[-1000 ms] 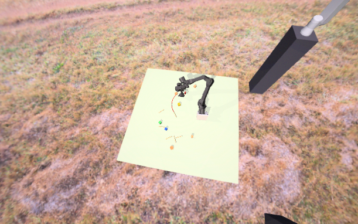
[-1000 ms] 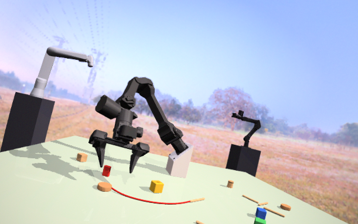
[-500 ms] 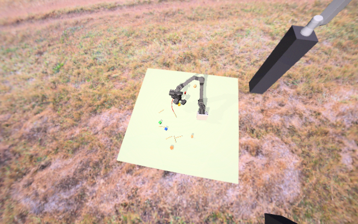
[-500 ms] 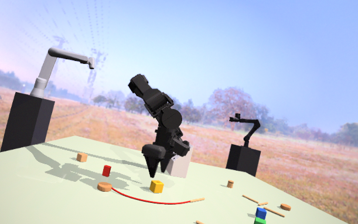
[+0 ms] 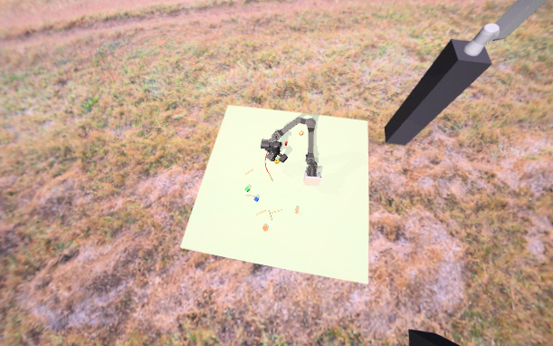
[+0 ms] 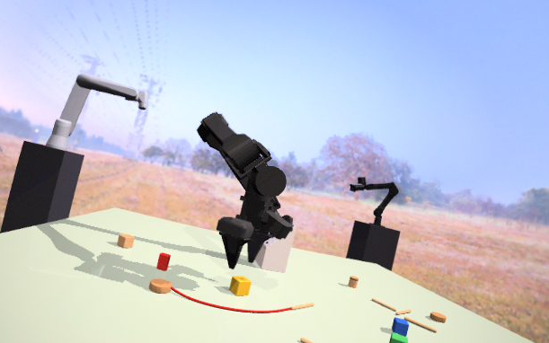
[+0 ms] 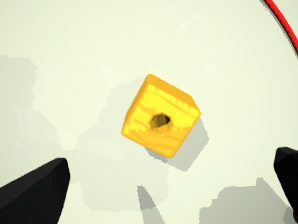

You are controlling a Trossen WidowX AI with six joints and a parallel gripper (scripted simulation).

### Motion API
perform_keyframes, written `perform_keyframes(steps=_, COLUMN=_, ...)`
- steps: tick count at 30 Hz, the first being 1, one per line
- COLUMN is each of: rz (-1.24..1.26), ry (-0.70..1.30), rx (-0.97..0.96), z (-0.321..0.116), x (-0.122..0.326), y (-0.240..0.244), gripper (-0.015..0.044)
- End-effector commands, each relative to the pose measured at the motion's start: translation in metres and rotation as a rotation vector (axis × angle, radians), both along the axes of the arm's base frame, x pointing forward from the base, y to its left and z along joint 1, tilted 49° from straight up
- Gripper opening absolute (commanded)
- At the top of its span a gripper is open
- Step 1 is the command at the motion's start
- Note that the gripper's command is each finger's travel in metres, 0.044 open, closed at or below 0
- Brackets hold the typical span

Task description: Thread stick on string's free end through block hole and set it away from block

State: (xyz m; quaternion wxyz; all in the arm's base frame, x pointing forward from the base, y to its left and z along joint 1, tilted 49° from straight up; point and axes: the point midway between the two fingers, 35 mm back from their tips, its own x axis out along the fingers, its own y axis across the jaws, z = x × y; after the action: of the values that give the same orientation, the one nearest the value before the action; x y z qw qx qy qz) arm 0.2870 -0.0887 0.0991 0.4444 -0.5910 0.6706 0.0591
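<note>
The yellow block (image 5: 276, 161) (image 6: 240, 285) (image 7: 160, 105) stands on the table, with its round hole in the face toward the wrist camera. A round wooden button (image 6: 161, 285) lies left of the block in the exterior view; the arm hides it in the top view. The red string (image 5: 266, 167) (image 6: 239, 310) (image 7: 283, 21) curves from it past the block, outside it. The thin stick (image 5: 271, 179) (image 6: 303, 306) on its free end lies on the table, outside the wrist view. My gripper (image 6: 242, 265) (image 7: 173, 164) is open and empty, pointing down above the table near the block.
A red block (image 5: 286, 143) (image 6: 163, 261) and tan cube (image 5: 300, 133) (image 6: 125, 241) are near the button. A small cylinder (image 5: 297, 210) (image 6: 353, 282), blue cube (image 5: 256, 199) (image 6: 400, 326), green cube (image 5: 247, 188) (image 6: 399, 338), second button (image 5: 265, 227) (image 6: 438, 317) and several loose sticks lie farther off.
</note>
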Motion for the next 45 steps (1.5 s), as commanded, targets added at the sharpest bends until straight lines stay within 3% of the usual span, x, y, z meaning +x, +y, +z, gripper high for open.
perform_keyframes(steps=1, rz=-0.208, ry=-0.232, rx=0.025, z=0.001, x=0.0, y=0.001, gripper=0.044)
perform_keyframes(steps=11, rz=-0.842, ry=-0.939, rx=0.115, z=0.003, x=-0.001, y=0.006, gripper=0.044)
perform_keyframes(steps=45, rz=-1.855, ry=-2.064, rx=0.262, z=0.005, x=-0.002, y=0.015, gripper=0.044)
